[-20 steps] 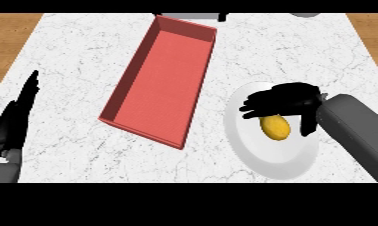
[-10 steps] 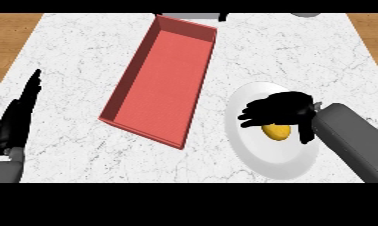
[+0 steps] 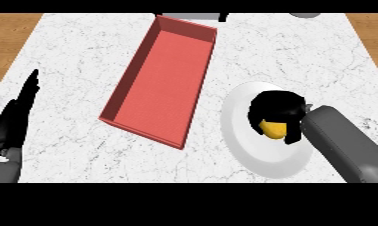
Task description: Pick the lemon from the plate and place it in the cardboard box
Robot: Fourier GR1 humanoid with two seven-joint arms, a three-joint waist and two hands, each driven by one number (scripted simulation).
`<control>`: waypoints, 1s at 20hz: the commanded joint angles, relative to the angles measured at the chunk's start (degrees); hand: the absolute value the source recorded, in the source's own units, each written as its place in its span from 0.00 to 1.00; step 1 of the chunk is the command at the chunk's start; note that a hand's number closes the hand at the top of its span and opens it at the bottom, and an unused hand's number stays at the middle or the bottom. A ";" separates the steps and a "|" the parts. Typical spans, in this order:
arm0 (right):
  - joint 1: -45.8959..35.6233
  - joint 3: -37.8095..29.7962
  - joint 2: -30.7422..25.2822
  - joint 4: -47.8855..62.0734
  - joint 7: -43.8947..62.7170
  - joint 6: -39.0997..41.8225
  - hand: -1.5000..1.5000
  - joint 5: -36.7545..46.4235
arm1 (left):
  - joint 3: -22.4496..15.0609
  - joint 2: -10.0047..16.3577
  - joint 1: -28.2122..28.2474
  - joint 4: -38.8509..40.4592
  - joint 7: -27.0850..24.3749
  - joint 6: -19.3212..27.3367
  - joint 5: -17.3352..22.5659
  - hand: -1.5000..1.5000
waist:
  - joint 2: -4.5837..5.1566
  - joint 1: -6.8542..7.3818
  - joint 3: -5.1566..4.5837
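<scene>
A yellow lemon [image 3: 275, 129] lies on the white plate [image 3: 244, 146] at the right of the counter. My right hand [image 3: 277, 109] covers it from above, fingers curled round it, so only its lower part shows. The red open box [image 3: 162, 80] lies slantwise in the middle, left of the plate, with nothing in it. At the left edge my left hand [image 3: 20, 110] rests open, fingers up.
The white marble counter [image 3: 81, 45] has brown wooden strips at both far corners. A grey object [image 3: 193, 16] sits at the back edge behind the box, and another grey thing [image 3: 305, 14] at the back right.
My right hand has come down over the lemon and its fingers have curled round it, hiding most of the fruit. The left hand and box have not moved; the plate has shifted slightly to the left.
</scene>
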 commanded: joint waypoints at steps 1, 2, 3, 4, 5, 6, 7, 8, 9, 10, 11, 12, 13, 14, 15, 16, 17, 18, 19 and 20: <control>0.32 -4.32 1.33 0.94 -2.94 -4.28 1.00 -0.36 | -1.67 -2.79 1.53 -2.22 0.23 1.75 -2.18 0.50 | 0.22 0.11 0.33; 1.07 -4.16 4.46 -0.19 0.90 -5.28 1.00 0.11 | -1.29 -1.83 0.23 -4.66 3.80 0.98 -1.58 0.50 | 0.16 0.11 0.35; -1.18 -5.47 4.04 0.39 -0.59 -5.13 1.00 0.24 | -0.43 -2.30 0.72 1.08 -2.64 1.11 -1.99 0.50 | 0.28 0.04 0.30; -0.11 -8.03 3.62 1.54 3.32 -6.34 1.00 -0.84 | 0.57 -0.78 0.42 -1.18 0.83 0.04 -0.85 0.50 | 0.22 0.02 0.33; -1.83 -9.49 6.32 4.78 8.81 -5.96 1.00 -1.10 | 0.34 -0.45 -0.61 -0.37 0.60 -0.07 -1.23 0.50 | 0.37 0.26 0.33; -6.16 -13.00 2.79 5.56 10.16 -1.91 1.00 -3.19 | -0.02 -0.88 -0.47 -1.68 0.70 0.05 -1.07 0.50 | 0.30 0.45 0.32; -5.91 -14.47 4.59 10.75 14.32 -5.65 1.00 -2.43 | -0.31 -1.66 -0.44 -0.41 -0.35 0.50 -1.27 0.50 | 0.86 1.23 0.36; -8.24 -17.10 4.00 11.37 18.23 -3.99 1.00 -3.87 | -0.03 -0.51 -1.41 -0.47 0.43 -0.08 -1.38 0.50 | 0.81 1.12 0.34; -9.04 -19.16 2.86 13.84 20.70 -4.41 1.00 -4.41 | -1.08 -1.03 -0.87 -1.82 2.04 -0.36 -1.59 0.50 | 0.89 1.62 0.42; -12.07 -20.63 3.92 14.22 23.49 -5.03 1.00 -4.69 | -0.46 -1.13 -1.55 0.24 0.12 -0.02 -1.62 0.50 | 0.97 1.50 0.32; -11.66 -21.67 2.17 13.14 23.27 -6.99 1.00 -4.72 | 0.47 -0.10 -0.08 -0.11 -0.35 -1.33 -0.61 0.50 | 0.50 0.95 0.31; -13.91 -22.43 1.87 17.41 23.87 -9.24 1.00 -3.46 | -0.43 -1.03 -1.01 -1.49 0.53 -0.47 -1.31 0.50 | 0.94 2.04 0.40; -11.74 -22.23 4.36 15.93 25.15 -13.67 1.00 -2.83 | -0.48 -1.66 -2.27 -0.51 1.77 0.22 -1.77 0.50 | 0.65 0.84 0.37; -13.79 -23.74 1.74 16.58 23.84 -11.56 1.00 -3.62 | 0.25 -1.08 -0.64 -1.18 0.88 -0.50 -1.17 0.50 | 0.49 0.94 0.34; -16.10 -24.99 1.76 16.33 23.39 -11.10 1.00 -4.50 | 0.13 -0.95 -2.61 0.26 1.39 -0.91 -1.47 0.50 | 0.52 0.67 0.33; -14.88 -26.15 1.81 17.69 20.77 -14.68 1.00 -4.77 | -0.14 -1.88 0.07 0.01 -1.51 0.28 -2.35 0.50 | 0.57 0.93 0.34; -17.68 -27.30 3.25 15.83 22.85 -12.46 1.00 -6.43 | 2.49 0.91 -1.39 1.38 -1.24 -3.13 0.53 0.50 | 0.46 0.80 0.31; -16.61 -28.02 3.93 15.49 19.68 -16.02 1.00 -6.93 | -1.00 -3.11 -0.31 -1.21 0.60 0.62 -2.52 0.50 | 0.46 0.84 0.36; -18.86 -29.35 2.70 13.32 19.03 -13.04 1.00 -8.79 | 0.27 -1.59 -0.69 -1.27 0.83 -0.08 -1.97 0.50 | 0.28 0.57 0.34; -18.89 -30.03 2.58 12.75 16.69 -15.71 1.00 -9.00 | 0.66 -1.48 -1.89 -0.46 1.03 -0.34 -1.64 0.50 | 0.38 0.48 0.35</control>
